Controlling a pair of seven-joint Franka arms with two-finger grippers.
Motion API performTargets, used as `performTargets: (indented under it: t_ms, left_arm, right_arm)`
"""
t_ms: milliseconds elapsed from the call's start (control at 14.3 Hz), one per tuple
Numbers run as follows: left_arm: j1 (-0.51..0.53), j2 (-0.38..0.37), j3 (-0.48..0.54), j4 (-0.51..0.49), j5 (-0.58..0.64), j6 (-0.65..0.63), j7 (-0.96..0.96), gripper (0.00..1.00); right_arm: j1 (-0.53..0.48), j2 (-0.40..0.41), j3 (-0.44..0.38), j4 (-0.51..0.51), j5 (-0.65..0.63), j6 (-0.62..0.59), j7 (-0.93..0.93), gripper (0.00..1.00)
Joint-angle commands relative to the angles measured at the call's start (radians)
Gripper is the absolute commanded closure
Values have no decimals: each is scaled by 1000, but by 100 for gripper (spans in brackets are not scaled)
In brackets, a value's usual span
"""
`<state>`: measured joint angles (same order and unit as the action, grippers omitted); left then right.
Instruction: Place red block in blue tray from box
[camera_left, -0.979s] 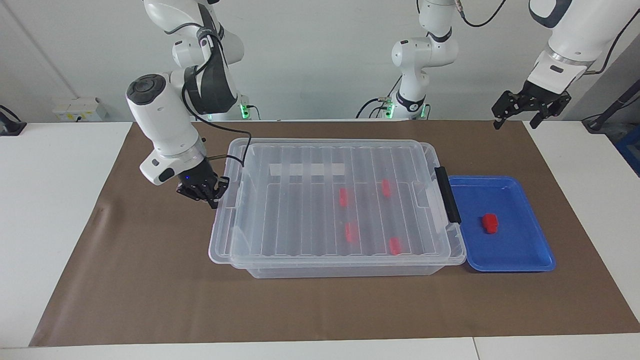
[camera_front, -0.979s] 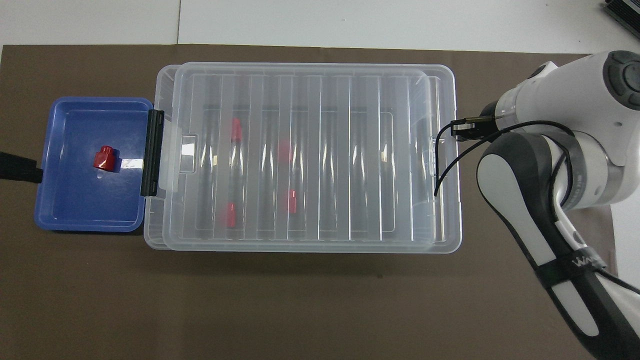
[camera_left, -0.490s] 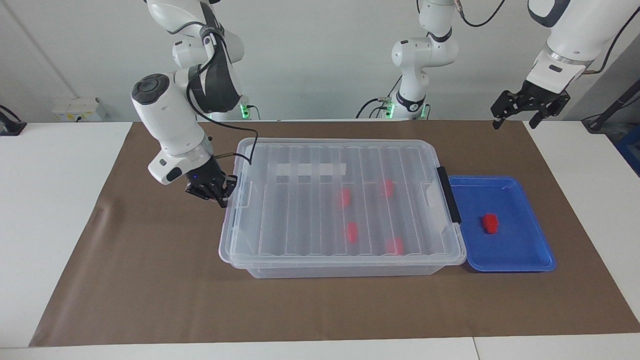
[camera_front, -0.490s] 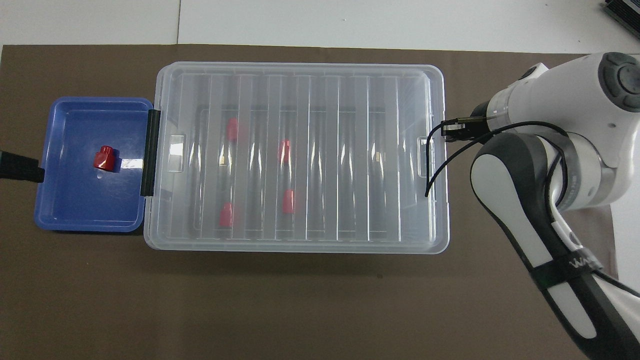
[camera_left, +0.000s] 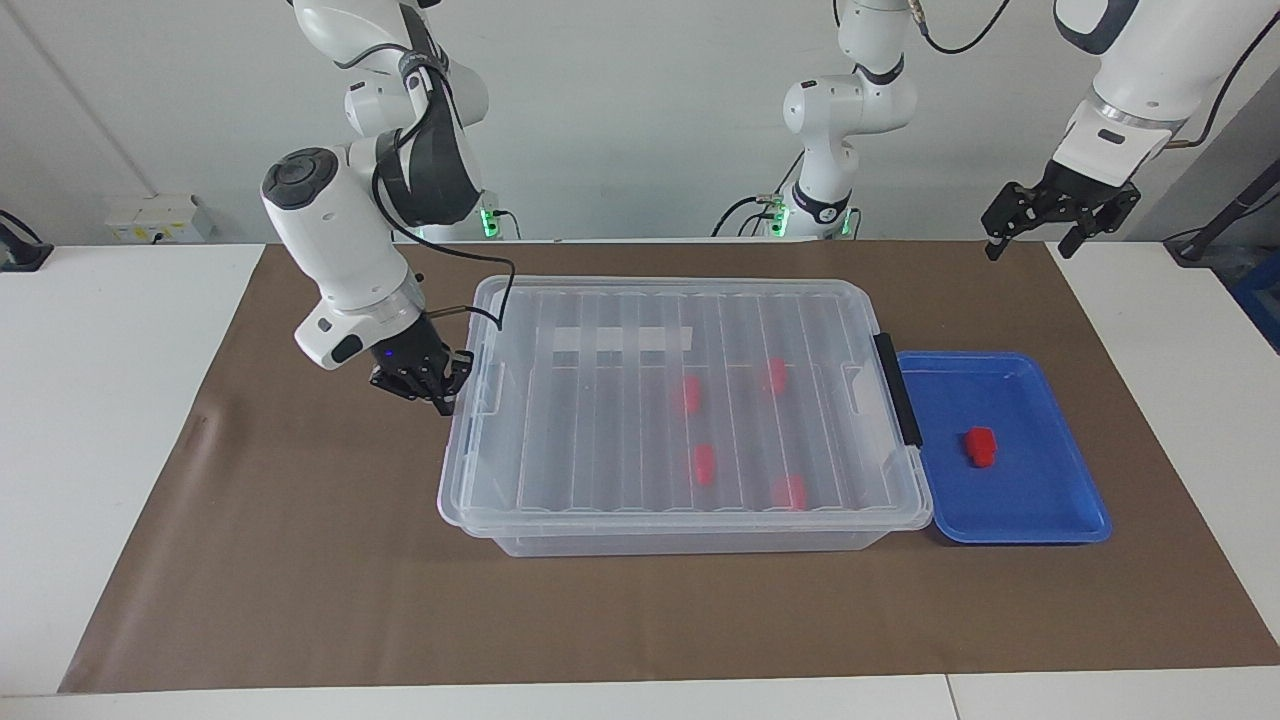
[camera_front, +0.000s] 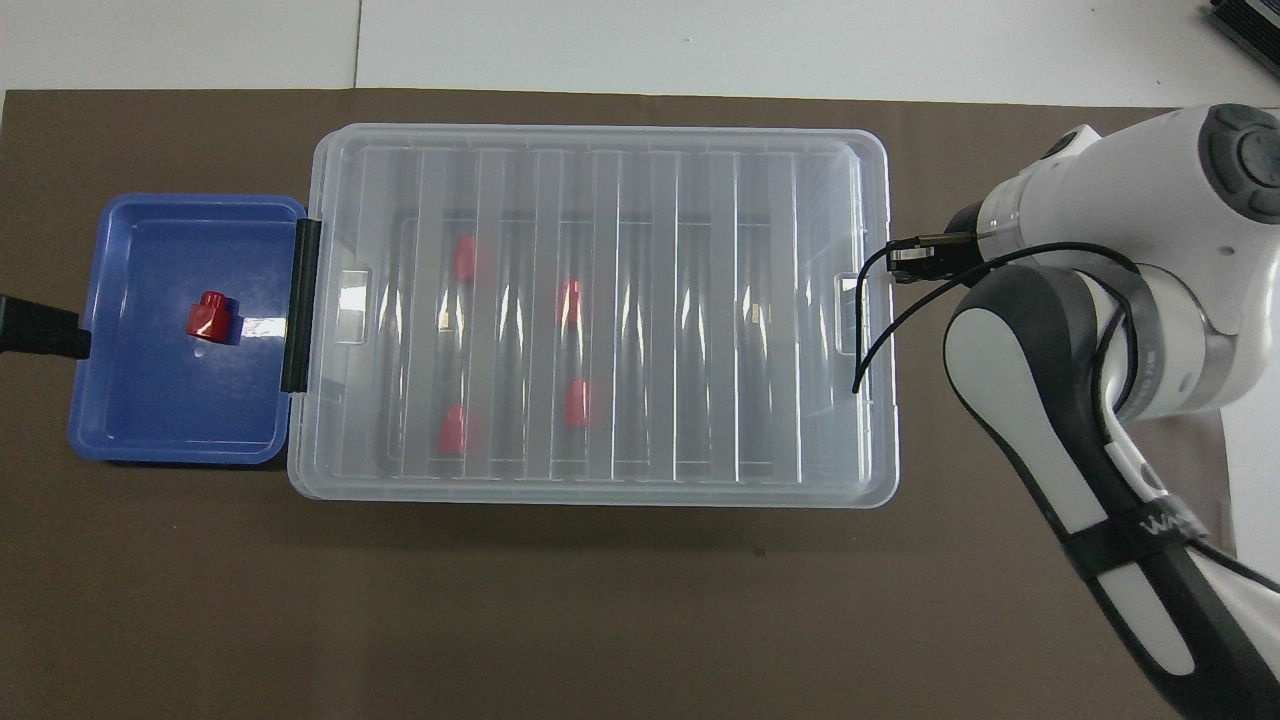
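Note:
The box (camera_left: 600, 440) is a clear bin with its ribbed lid lying squarely on it and a black clip handle (camera_left: 896, 388) at the end beside the blue tray (camera_left: 1040, 500). Several red blocks show through the lid. One red block (camera_left: 980, 446) lies in the blue tray; in the overhead view the block (camera_front: 209, 316) is at the middle of the tray (camera_front: 140, 410). My right gripper (camera_left: 440, 388) is at the lid's edge at the right arm's end of the box (camera_front: 600, 310), and shows there in the overhead view (camera_front: 905, 262). My left gripper (camera_left: 1058, 212) is open, empty and waits high over the mat's corner.
A brown mat (camera_left: 300, 560) covers the table's middle, with white table (camera_left: 90, 420) at both ends. The tray touches the box's clip-handle end. The right arm's cable (camera_front: 880, 320) hangs over the lid's end.
The lid has slid toward the left arm's end and now sits square on the box. My right gripper moved with its edge. The left arm barely moved.

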<state>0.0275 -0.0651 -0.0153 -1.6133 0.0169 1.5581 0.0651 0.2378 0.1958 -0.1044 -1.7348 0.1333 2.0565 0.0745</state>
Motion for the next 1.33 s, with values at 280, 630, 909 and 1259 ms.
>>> performTargets:
  t_ms: [280,630,909,1259]
  left_arm:
    - [-35,1,6,3,11,14,-37,0]
    - [-37,1,6,3,11,14,-37,0]
    - [-41,1,8,3,9,14,-37,0]
    - [-43,1,9,3,9,14,-37,0]
  right_arm:
    - [-93,-120,-3,40,-155,-197,-19,0]
    - [-133,-162,-11,161,-155,-428,-21,0]
    - [-129,-229,-4,144,-138,-516,-5,0]
    - [-121,-259,-4,64,-145,-443,24,0]
